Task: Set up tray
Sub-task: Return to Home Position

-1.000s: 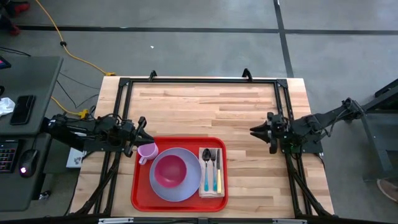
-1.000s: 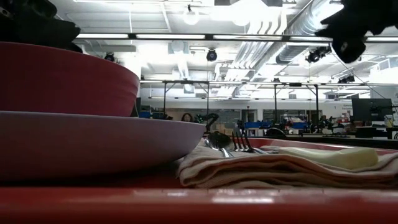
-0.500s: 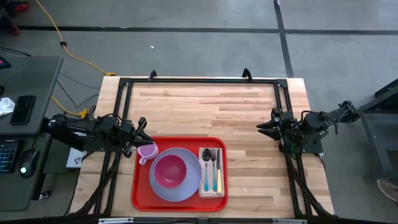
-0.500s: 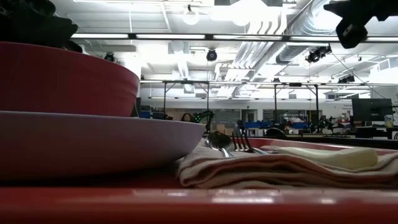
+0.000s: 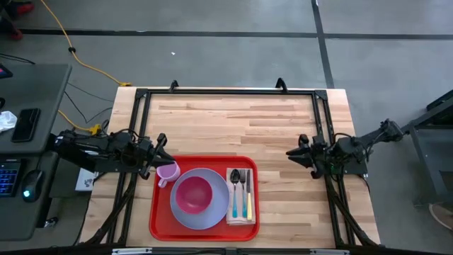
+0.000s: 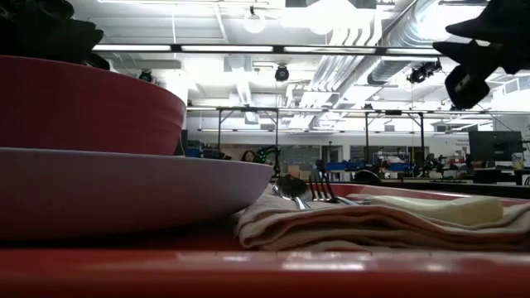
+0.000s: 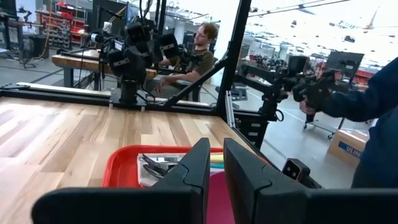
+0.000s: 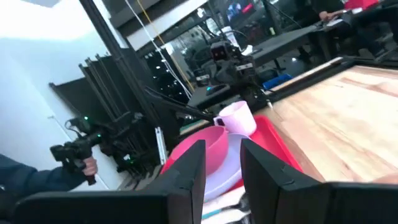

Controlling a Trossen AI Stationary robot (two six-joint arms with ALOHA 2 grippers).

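Planked wooden tabletop point(image 5: 233, 120), flat red tray point(image 5: 158, 228)

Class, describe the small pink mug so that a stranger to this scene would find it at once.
On the wooden table lies a large red plastic tray. In the tray's corner nearest the left gripper stands the small pale pink mug, beside the round lavender plate. Unlike the deeper pink bowl on that plate, it has a handle.

High view: straight down on the whole worktop point(image 5: 233, 120). Low view: level with the tray point(image 6: 248, 273) rim, very close, facing the room. Wrist views: low across the worktop from opposite sides, facing each other. All share the tray.
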